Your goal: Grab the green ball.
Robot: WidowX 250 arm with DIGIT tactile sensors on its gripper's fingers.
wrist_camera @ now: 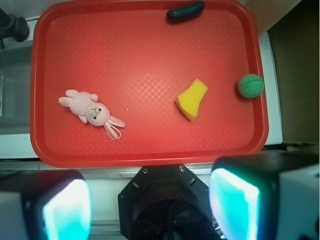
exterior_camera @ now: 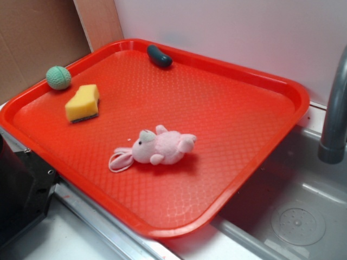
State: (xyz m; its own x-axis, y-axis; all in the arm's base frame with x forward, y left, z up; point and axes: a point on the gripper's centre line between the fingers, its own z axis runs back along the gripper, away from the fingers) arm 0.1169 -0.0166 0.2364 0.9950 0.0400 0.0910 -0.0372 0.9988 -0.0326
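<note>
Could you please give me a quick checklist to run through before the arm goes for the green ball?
1. Green ball in view, on the red tray's rim edge: ok.
2. Gripper open, fingers wide apart: ok.
3. Gripper empty: ok.
4. Yellow sponge apart from the ball, not touching: ok.
5. Dark green pickle and pink plush bunny away from the ball: ok.
6. Gripper lined up over the ball: not ok, ball sits far to one side in the wrist view.
</note>
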